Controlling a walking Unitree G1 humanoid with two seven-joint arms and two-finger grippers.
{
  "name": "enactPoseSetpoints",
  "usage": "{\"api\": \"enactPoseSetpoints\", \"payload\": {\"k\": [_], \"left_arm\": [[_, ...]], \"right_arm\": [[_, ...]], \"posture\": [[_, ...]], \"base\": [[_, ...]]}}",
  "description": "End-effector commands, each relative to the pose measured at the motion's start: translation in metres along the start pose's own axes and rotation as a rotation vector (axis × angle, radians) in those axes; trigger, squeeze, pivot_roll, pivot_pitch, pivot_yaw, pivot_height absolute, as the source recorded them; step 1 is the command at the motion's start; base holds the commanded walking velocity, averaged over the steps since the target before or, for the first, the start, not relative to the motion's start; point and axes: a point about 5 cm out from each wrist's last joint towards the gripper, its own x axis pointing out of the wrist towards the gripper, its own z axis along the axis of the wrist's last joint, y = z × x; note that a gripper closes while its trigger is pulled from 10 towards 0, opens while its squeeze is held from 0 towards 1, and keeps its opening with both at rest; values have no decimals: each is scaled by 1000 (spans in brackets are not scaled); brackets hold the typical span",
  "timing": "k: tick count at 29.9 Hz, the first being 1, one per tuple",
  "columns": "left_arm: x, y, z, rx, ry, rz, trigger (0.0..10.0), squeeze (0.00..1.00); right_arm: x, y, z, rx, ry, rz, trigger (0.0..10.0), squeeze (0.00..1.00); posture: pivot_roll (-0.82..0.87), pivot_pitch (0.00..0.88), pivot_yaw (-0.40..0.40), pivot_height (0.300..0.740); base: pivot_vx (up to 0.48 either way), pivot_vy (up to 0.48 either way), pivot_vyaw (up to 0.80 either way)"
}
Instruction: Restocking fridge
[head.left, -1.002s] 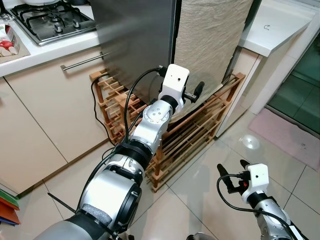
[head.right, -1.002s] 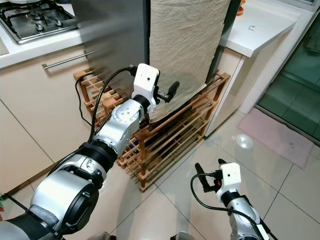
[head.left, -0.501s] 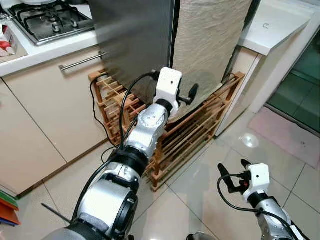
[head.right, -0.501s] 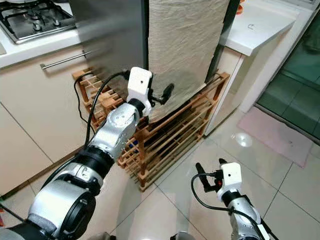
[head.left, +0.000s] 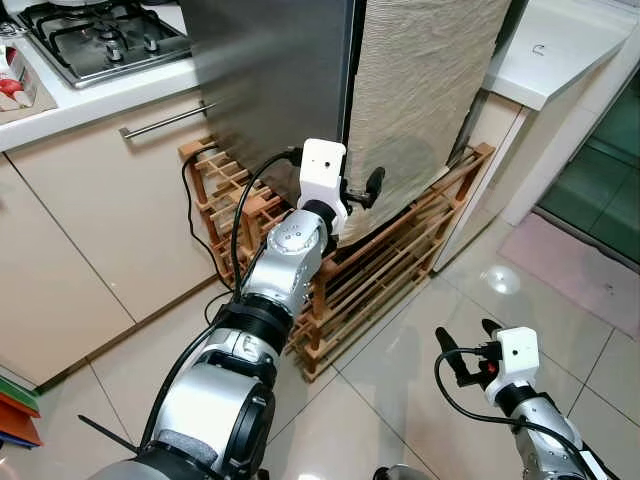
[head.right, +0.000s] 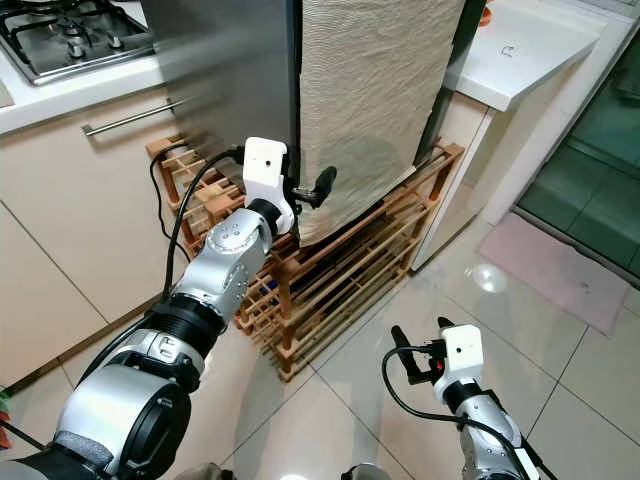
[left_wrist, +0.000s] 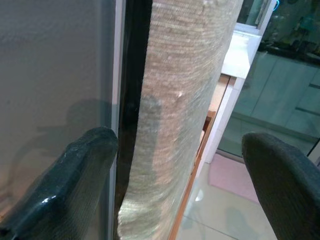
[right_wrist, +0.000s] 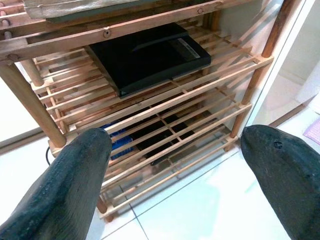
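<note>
Stainless steel filled the upper middle of my head view: the fridge (head.left: 270, 80) stood between the cream cabinets and a white bench (head.left: 560, 50), its front partly draped with a beige woven cloth (head.left: 420, 90). I had the left arm stretched forward, and the left end effector (head.left: 362, 190) sat at the dark vertical seam where the steel panel met the cloth, near the lower edge of the drape. Its fingers (left_wrist: 75, 185) were spread apart with nothing between them; from the left wrist camera, one finger lay against the steel side and the other stood off beyond the cloth's rounded edge, so the seam and the cloth fell in the gap.

Below the fridge front stood a wooden slatted rack (head.left: 400, 270), with a black cable (head.left: 200, 230) trailing down beside it to the tiled floor (head.left: 400, 370). The right end effector (head.left: 465, 350) hung low over the floor tiles, well apart from the fridge, fingers wide and holding nothing. Its wrist camera looked at the rack's shelves, where a flat black box (right_wrist: 150, 55) rested on the slats. A gas hob (head.left: 100, 40) sat on the bench at my far left.
</note>
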Motion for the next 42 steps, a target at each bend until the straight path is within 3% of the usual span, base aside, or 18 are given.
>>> {"api": "enactPoseSetpoints", "payload": {"k": [1, 17, 21, 24, 25, 30, 35, 36, 38, 39, 42], "left_arm": [[5, -10, 3, 0, 5, -35, 10000, 0], [17, -20, 9, 43, 18, -26, 10000, 0], [19, -25, 7, 16, 39, -26, 10000, 0], [20, -29, 3, -54, 69, -21, 10000, 0], [21, -43, 2, -50, 78, -60, 10000, 0], [23, -64, 4, -76, 70, -147, 10000, 0], [23, -102, 11, -85, 53, -327, 10000, 0], [21, -116, 13, -91, 43, -389, 10000, 0], [20, -123, 15, -98, 38, -423, 10000, 0], [18, -136, 19, -104, 16, -492, 10000, 0], [15, -147, 25, -104, -16, -558, 10000, 0]], "right_arm": [[0, -3, 2, -17, 1, -4, 10000, 0], [-1, -4, 2, -25, 8, 2, 10000, 0], [-1, -4, 1, -26, 10, 2, 10000, 0], [-1, -5, 1, -27, 11, 2, 10000, 0], [-1, -5, 1, -28, 12, 3, 10000, 0], [-1, -5, 2, -31, 12, 6, 10000, 0], [0, -5, 2, -33, 13, 10, 10000, 0], [0, -5, 2, -32, 11, 11, 10000, 0], [0, -5, 2, -31, 11, 10, 10000, 0], [0, -5, 3, -30, 10, 9, 10000, 0], [0, -6, 3, -29, 10, 9, 10000, 0]], "posture": [[-90, 54, -9, 740], [-107, 58, -12, 740], [-109, 56, -11, 740], [-106, 57, -9, 740], [-106, 51, -13, 740], [-104, 47, -14, 740], [-101, 45, -15, 740], [-101, 45, -15, 740], [-102, 45, -14, 740], [-102, 45, -14, 740], [-104, 46, -15, 740]], "base": [[0, 0, 0], [0, 0, 0], [0, 0, 0], [0, 0, 0], [0, 0, 0], [0, 0, 0], [0, 0, 0], [0, 0, 0], [0, 0, 0], [0, 0, 0], [0, 0, 0]]}}
